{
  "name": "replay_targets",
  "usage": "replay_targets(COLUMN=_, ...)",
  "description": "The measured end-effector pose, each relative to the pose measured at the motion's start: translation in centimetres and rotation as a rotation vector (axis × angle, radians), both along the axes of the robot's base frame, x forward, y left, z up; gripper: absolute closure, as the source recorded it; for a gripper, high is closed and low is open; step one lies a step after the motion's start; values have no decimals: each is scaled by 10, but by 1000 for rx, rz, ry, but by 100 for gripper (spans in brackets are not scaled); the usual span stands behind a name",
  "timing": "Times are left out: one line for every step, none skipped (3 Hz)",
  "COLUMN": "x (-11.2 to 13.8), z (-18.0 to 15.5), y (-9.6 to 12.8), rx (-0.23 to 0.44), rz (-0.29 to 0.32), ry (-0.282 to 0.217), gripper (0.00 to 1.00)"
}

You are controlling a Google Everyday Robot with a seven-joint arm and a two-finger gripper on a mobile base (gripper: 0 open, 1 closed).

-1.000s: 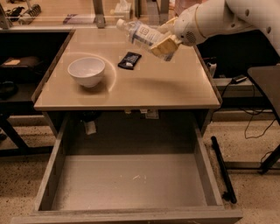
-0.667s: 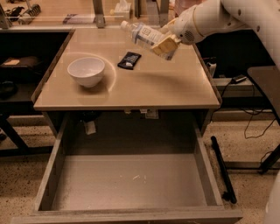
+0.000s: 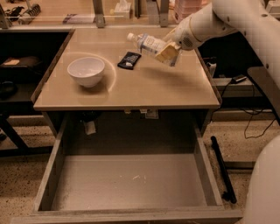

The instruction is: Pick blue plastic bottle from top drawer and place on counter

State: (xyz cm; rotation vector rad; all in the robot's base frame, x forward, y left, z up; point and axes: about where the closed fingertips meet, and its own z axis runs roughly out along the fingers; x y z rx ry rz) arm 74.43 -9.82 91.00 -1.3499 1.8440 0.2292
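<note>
My gripper (image 3: 164, 51) is shut on the blue plastic bottle (image 3: 146, 43), a small clear bottle with a white cap and a pale label. It holds the bottle tilted, cap pointing up and left, a little above the right rear part of the beige counter (image 3: 144, 87). The white arm comes in from the upper right. The top drawer (image 3: 131, 183) stands pulled out below the counter's front edge, and its grey scuffed bottom holds nothing.
A white bowl (image 3: 86, 71) sits on the counter's left side. A small black packet (image 3: 129, 60) lies just left of the bottle. A cluttered shelf with metal posts (image 3: 98, 11) runs behind the counter. A dark chair part (image 3: 264, 83) stands at right.
The arm and bottle have shifted slightly down toward the counter. The grip on the bottle is unchanged.
</note>
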Motion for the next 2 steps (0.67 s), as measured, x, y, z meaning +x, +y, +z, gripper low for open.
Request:
replay_targets(x=-1, z=-23, y=-1, rx=-53, rz=-7, ry=28, gripper=100)
replay_targets(x=-5, z=-43, y=-5, rx=-83, rz=-16, ry=55, gripper=100)
